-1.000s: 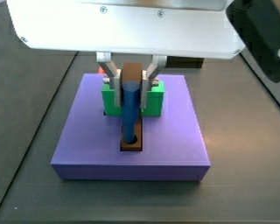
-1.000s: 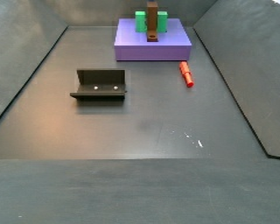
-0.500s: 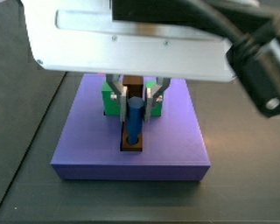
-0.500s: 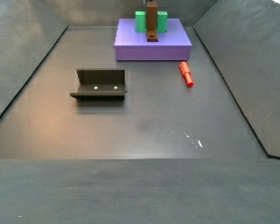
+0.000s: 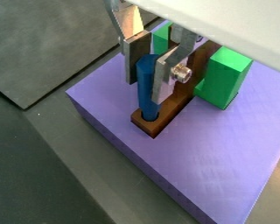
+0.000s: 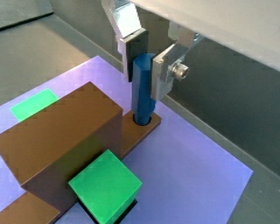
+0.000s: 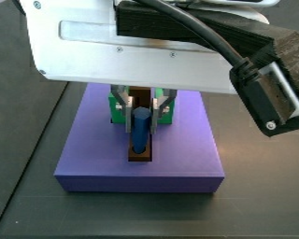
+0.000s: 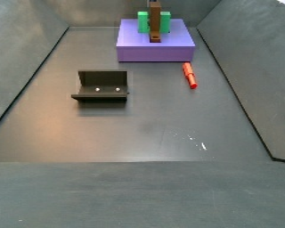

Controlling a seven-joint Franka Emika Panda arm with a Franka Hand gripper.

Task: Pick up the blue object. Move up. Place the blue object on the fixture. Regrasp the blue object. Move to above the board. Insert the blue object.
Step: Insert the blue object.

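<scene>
Lowered since half a second ago, the white arm housing fills more of the upper side view, and the slim saturated blue peg (image 7: 138, 132) shows shorter above the long brown strip (image 7: 141, 149).

Around everything lies a dark grey matte counter (image 8: 145, 134) with sloping dark walls rising at its left and right edges. At the top centre of a side view sits the large flat lavender-blue slab (image 8: 156, 42), carrying the strip and the green blocks (image 8: 145, 20). A small red peg (image 8: 191, 75) lies on the counter just beside the slab's lower right corner. Well apart, left of centre, stands the dark L-shaped fixture (image 8: 101, 86), nothing in it.

Both wrist views show the tool (image 5: 147, 66) over the slab with its silver plate fingers (image 6: 167, 66) clenched on the blue peg's upper part. The peg stands upright with its lower end in the strip's round hole (image 6: 143, 116).

Most of the tool is hidden behind the white housing in the close side view, and a black cable (image 7: 271, 89) crosses its right edge. In the distant side view the peg is too small to make out.
</scene>
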